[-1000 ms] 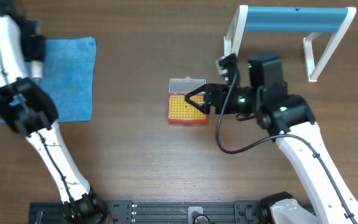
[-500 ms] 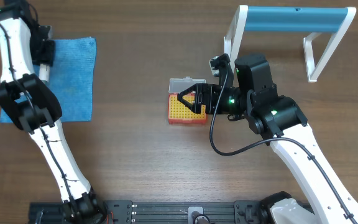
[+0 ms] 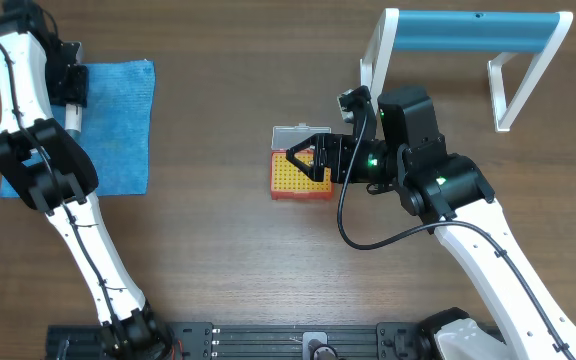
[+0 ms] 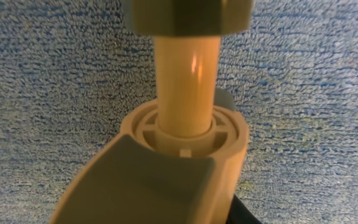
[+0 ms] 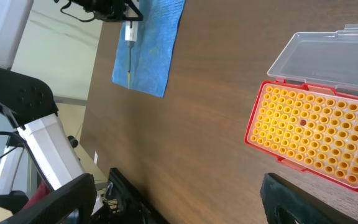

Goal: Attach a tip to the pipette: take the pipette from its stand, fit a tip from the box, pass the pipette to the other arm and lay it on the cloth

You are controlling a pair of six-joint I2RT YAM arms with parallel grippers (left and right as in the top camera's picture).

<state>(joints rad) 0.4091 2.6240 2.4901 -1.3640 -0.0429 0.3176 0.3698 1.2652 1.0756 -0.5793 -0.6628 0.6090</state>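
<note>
Now pipette [image 4: 185, 81] inside left tool [image 3: 68, 88]

Beige pipette [image 5: 130, 34] w/ yellow tip [image 5: 129, 70] over blue cloth [image 3: 118, 120], red tip box [image 3: 301, 176] open

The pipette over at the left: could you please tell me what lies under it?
The blue cloth lies under the pipette. The pipette's body covers the patch directly below, so whether it touches the cloth cannot be seen.

Your table [image 3: 218, 270] is dark wood grain; a black rail [image 3: 248, 334] borders it at 6 o'clock.
</note>
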